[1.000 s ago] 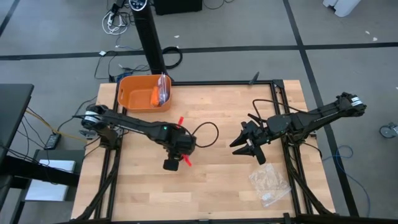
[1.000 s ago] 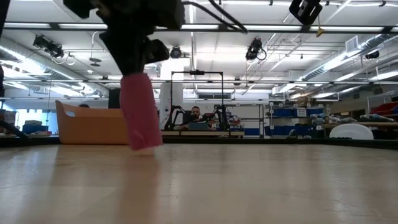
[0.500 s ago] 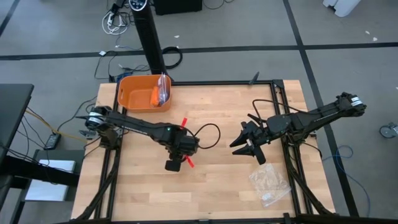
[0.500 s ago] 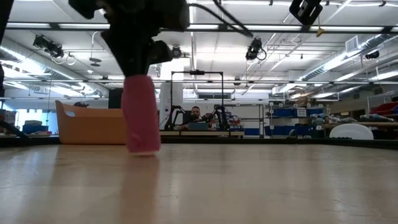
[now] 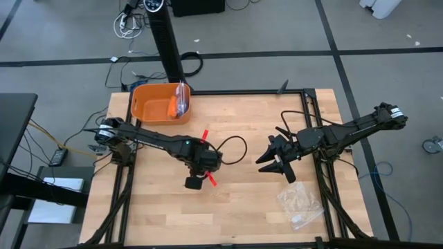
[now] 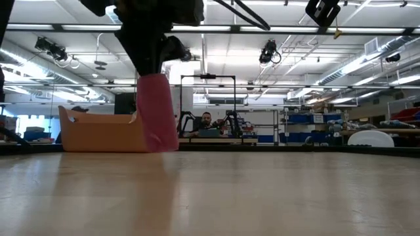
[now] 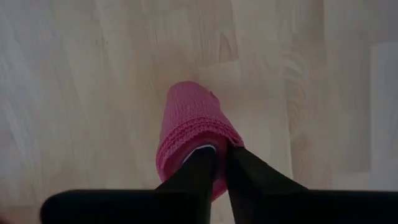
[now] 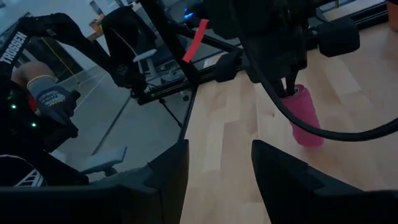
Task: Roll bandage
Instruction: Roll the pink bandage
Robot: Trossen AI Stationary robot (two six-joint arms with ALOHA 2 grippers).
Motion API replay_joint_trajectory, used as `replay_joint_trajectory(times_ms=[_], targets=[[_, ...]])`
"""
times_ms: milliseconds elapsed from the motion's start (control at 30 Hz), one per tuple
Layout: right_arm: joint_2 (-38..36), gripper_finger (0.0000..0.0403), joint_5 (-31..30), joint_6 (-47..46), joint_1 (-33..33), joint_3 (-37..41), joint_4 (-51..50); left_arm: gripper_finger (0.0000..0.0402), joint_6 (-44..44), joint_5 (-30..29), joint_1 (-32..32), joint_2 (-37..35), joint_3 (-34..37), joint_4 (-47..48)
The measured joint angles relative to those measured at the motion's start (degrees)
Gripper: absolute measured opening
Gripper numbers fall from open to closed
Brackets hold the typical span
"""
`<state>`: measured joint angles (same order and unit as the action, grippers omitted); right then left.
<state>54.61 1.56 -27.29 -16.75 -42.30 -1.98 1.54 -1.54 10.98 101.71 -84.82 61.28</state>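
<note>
The bandage point(image 7: 189, 118) is a magenta-pink compact roll. It hangs end-down from my left gripper point(image 7: 217, 152), which is shut on its upper end over the table's middle left. In the low view the roll point(image 6: 157, 111) leans slightly under the dark gripper point(image 6: 152, 62). In the high view the gripper point(image 5: 194, 182) hides it. Whether its lower end point(image 8: 306, 138) touches the wood, I cannot tell. My right gripper point(image 8: 217, 180) waits open at the middle right point(image 5: 273, 162), pointing toward the roll with nothing between its fingers. My left gripper holds the roll by the rim of its upper end point(image 7: 214, 138). One finger point(image 7: 198, 167) goes down into the roll's hollow and the other point(image 7: 252, 174) stays outside, with the wound wall pinched between them. The fingers point almost straight down. The roll hangs below them, slightly tilted.
An orange tub point(image 5: 149, 104) with items inside stands at the far left corner. A clear crinkled plastic bag point(image 5: 300, 203) lies near the right front edge. A black cable point(image 5: 232, 149) loops beside the left gripper. A person sits far behind the table point(image 6: 207, 121).
My left gripper has edged a little toward the table's right with the roll. The roll leaned slightly before. It still leans, and its lower end sits higher in the low view. My right arm has kept still.
</note>
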Motion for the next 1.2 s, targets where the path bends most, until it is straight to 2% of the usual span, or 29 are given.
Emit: replay_joint_trajectory(times_ms=[200,500,700,833,1033,1133,1200], targets=[[0.0,0.018,0.0,0.0,0.0,0.0,0.0,0.0017,0.0,-0.5,0.0,0.0,0.6,-0.1],[0.0,0.018,0.0,0.0,0.0,0.0,0.0,0.0076,0.6,-1.3,0.0,0.0,0.6,-0.1],[0.0,0.018,0.0,0.0,0.0,0.0,0.0,0.009,0.8,-1.3,0.0,-0.1,0.6,0.0],[0.0,0.018,0.0,0.0,0.0,0.0,0.0,0.0078,0.8,-1.3,0.0,-0.1,0.6,0.0],[0.0,0.018,0.0,0.0,0.0,0.0,0.0,0.0017,0.4,-1.3,0.0,-0.1,0.6,0.0],[0.0,0.018,0.0,0.0,0.0,0.0,0.0,0.0016,1.0,-1.3,0.0,-0.1,0.6,0.1],[0.0,0.018,0.0,0.0,0.0,0.0,0.0,0.0035,2.0,-1.3,0.0,-0.1,0.6,0.2]])
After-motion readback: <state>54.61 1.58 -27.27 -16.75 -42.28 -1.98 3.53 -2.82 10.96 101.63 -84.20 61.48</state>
